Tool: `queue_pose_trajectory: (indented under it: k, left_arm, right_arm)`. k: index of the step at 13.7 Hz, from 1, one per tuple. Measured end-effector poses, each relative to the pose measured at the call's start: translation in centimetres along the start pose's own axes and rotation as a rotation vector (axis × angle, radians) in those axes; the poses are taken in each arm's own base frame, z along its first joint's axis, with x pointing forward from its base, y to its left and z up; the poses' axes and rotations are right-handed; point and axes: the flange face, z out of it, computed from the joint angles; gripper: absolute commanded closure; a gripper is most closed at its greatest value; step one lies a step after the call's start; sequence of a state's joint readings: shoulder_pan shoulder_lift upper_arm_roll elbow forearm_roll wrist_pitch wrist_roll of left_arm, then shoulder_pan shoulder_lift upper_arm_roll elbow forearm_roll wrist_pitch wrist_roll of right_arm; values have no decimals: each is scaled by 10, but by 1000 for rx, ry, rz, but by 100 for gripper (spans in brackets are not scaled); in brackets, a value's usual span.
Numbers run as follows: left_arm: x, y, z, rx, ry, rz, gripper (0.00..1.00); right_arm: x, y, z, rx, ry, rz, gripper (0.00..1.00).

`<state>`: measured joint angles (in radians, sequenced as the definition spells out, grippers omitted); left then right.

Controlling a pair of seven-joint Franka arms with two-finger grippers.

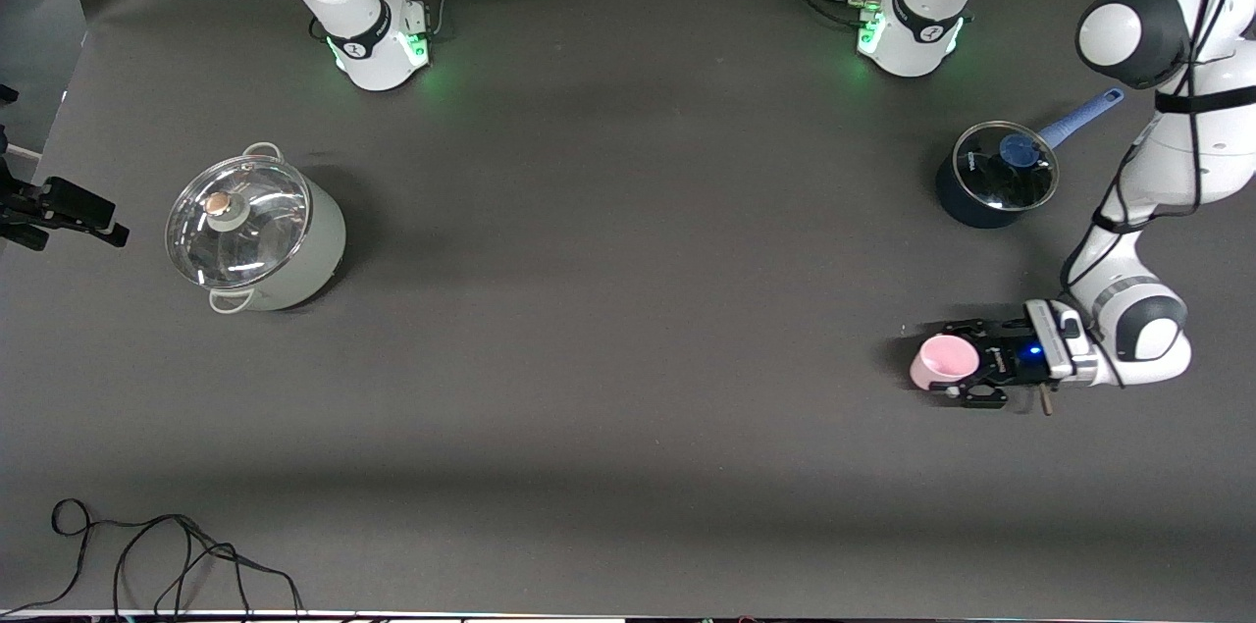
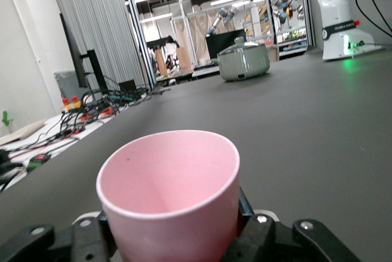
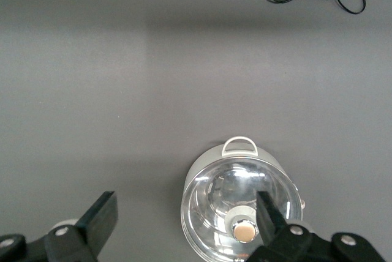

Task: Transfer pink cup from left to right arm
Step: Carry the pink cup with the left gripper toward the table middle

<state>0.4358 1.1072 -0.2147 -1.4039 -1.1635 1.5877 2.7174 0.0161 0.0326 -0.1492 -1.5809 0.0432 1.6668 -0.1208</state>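
The pink cup (image 1: pixel 944 360) sits toward the left arm's end of the table, nearer the front camera than the saucepan (image 1: pixel 996 175), clasped between the left gripper (image 1: pixel 967 363) fingers. The lidded pot (image 1: pixel 257 229) stands toward the right arm's end, beneath the waiting right gripper (image 3: pixel 184 219)

We see the pink cup (image 1: pixel 944 360), a small plain pale-pink tumbler with no handle, tapered toward its base. It stands upright, mouth open and empty, at the left arm's end of the counter, gripped at its sides by the closed jaws of the left gripper (image 1: pixel 967 360).
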Motion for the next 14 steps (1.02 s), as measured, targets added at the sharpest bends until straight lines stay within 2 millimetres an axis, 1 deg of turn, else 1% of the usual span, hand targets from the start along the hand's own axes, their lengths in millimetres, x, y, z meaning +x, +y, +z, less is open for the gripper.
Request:
queue_pose_trajectory:
  k: [1,2,4,6,8,9,12,14]
  left_arm:
    - [2,-5,24,-6,23,1,100]
    - [5,-9,53,-15,49,1,100]
    - [12,-16,118,-16,105,-4,100]
    - [17,-21,179,4,110,-12,100]
    - [20,-23,230,40,83,-24,100]
    - [26,-24,256,70,84,-33,100]
    - [54,-26,337,154,44,-66,100]
    - [80,-24,381,206,7,-97,100]
  right_arm:
    - [0,0,0,0,0,0,0]
    - [0,-1,0,0,0,-1,0]
    - [0,-1,0,0,0,-2,0]
    - [0,-1,0,0,0,-2,0]
    - [1,-2,0,0,1,-3,0]
    - [1,-2,0,0,1,-3,0]
    - [-1,-1,1,2,-16,-1,0]
    - [-2,0,2,3,-25,0,0]
